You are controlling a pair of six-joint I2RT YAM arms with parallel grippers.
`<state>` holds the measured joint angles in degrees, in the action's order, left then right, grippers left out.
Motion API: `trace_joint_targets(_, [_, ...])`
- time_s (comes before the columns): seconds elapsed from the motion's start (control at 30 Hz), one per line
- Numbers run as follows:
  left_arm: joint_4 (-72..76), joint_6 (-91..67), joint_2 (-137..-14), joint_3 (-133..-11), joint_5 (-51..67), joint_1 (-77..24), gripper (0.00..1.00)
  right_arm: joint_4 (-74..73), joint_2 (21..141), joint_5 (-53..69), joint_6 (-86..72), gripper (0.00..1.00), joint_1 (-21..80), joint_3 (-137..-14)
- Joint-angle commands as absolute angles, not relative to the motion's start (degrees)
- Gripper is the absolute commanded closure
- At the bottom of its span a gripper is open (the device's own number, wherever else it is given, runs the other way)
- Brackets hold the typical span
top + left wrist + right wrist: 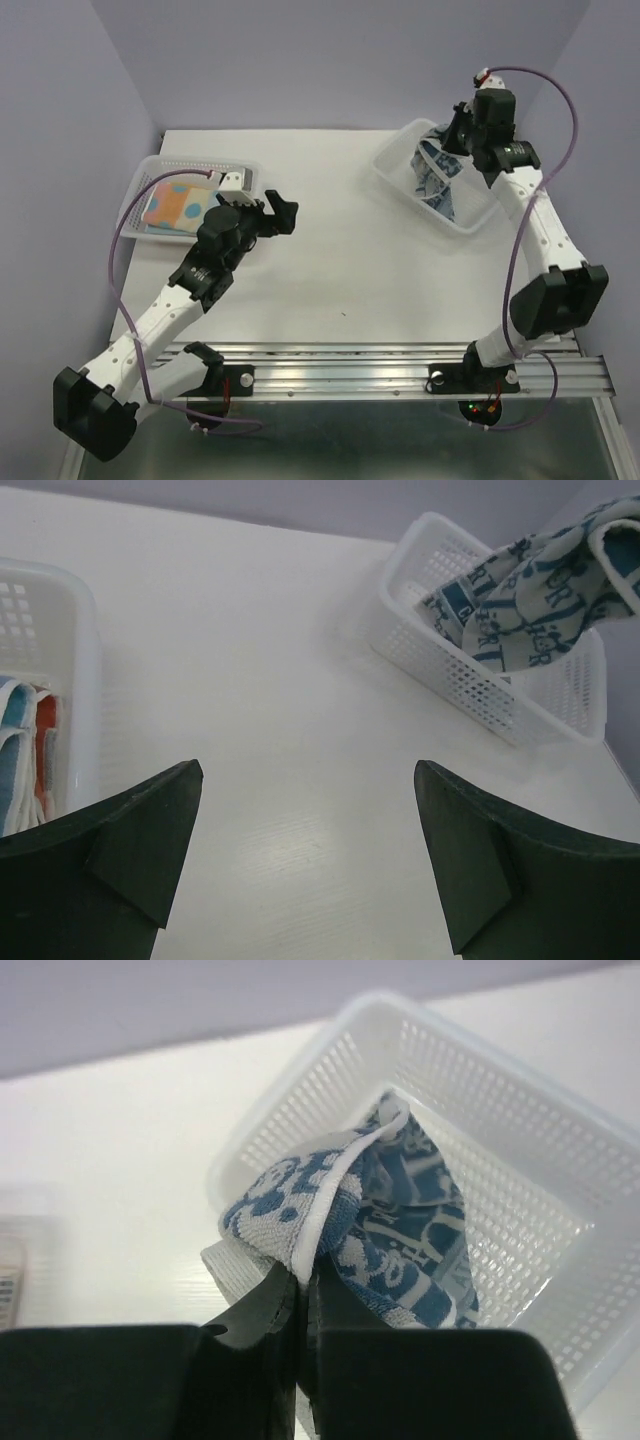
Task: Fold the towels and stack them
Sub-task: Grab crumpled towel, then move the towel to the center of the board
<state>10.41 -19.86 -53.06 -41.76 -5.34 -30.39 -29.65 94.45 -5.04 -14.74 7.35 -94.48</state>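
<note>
My right gripper (458, 133) (305, 1285) is shut on the white edge of a blue-white patterned towel (385, 1225), held up above the right white basket (500, 1150). The towel (436, 170) hangs into that basket (405, 180); it also shows in the left wrist view (520, 595). A folded towel with pastel squares and orange and blue dots (180, 205) lies in the left white basket (150, 175); its edge shows in the left wrist view (25, 750). My left gripper (272, 212) (308, 850) is open and empty over the bare table, right of the left basket.
The white table (350, 270) runs between the two baskets. Purple walls close the back and sides. A metal rail (400, 365) with the arm bases lies along the near edge.
</note>
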Motion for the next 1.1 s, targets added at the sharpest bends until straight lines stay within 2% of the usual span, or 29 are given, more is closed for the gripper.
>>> trace_joint_targets(0.0, [11.34,-21.97,-50.01,-41.66,-5.27,-30.67,0.01,-29.00,83.52,6.05,-13.54,0.99,12.80,-98.26])
trace_joint_targets(0.13, [9.23,-24.43,-47.12,-40.43,-6.85,-30.67,0.01,-31.20,80.51,6.06,-12.13,0.99,22.55,-100.36])
trace_joint_targets(0.2, [7.74,-26.70,-44.83,-39.64,-8.34,-30.67,0.01,-31.03,79.63,11.30,-12.39,0.99,26.17,-102.03])
trace_joint_targets(0.37, [2.65,-31.46,-40.52,-38.85,-11.86,-30.67,0.01,-30.24,80.51,21.86,-14.76,0.99,30.93,-107.22])
trace_joint_targets(0.4, [0.29,-32.68,-39.13,-38.93,-13.61,-30.67,0.01,-28.41,80.33,26.15,-15.98,0.99,31.46,-107.14])
trace_joint_targets(0.5, [-4.73,-35.06,-36.48,-39.02,-17.66,-30.67,0.01,-24.97,78.58,27.34,-18.54,0.99,31.90,-103.65])
trace_joint_targets(0.63, [-11.59,-40.51,-33.75,-39.55,-23.54,-30.67,0.01,-23.03,74.98,18.76,-19.60,0.99,31.73,-94.16])
trace_joint_targets(0.8, [-16.61,-46.48,-31.64,-38.94,-29.26,-30.67,0.01,-20.84,67.95,7.59,-21.96,0.99,31.55,-73.97])
trace_joint_targets(0.9, [-16.35,-46.58,-32.60,-38.85,-30.14,-30.67,0.01,-21.35,67.15,5.20,-22.32,0.91,31.20,-65.25])
trace_joint_targets(1.07, [-14.94,-45.27,-36.12,-39.02,-29.44,-30.67,0.01,-29.87,69.00,-13.95,-28.47,0.87,31.11,-57.76])
